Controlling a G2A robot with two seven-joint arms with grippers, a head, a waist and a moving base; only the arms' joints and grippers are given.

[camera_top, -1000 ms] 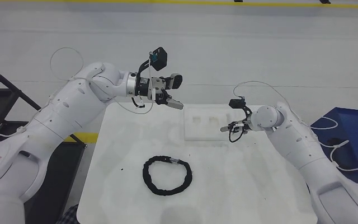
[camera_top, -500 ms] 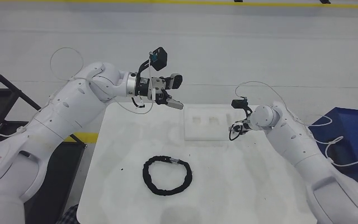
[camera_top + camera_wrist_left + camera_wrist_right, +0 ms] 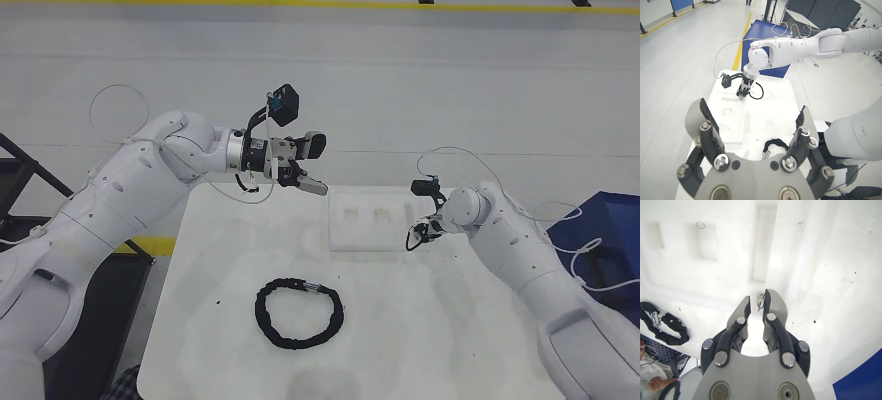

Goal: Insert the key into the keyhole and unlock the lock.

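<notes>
Slippage is the main worry: the right pincer (image 3: 757, 298) stands over the right end of the foam tray (image 3: 730, 256), by the far edge of the worktop (image 3: 450, 320). Its jaws are set close but not shut. The small key (image 3: 760, 302) on its ring sits between them, against one pad (image 3: 766, 300) with a sliver of gap to the other. So the key looks bracketed rather than clamped, and I cannot tell whether it rests on the foam or hangs from that pad. If the jaws shut with the key off-centre or turned on its ring, it could swing or be pinched by the ring alone. It could also drop into the long slot (image 3: 762, 247) just beyond the fingertips, where it would be hard to get at. A crooked hold would matter later too, since the blade must go straight into the lock (image 3: 298, 313). That lock, a black sleeved chain loop with a metal cylinder (image 3: 656, 318), lies flat near the middle of the worktop, well apart from the tray and held by nothing. Pushed by a key, it would likely slide or roll. The left pincer (image 3: 753, 111) hangs wide open and empty above the far edge toward the left corner, not near enough to brace the lock. A loose ring (image 3: 700, 225) lies in one tray recess.
</notes>
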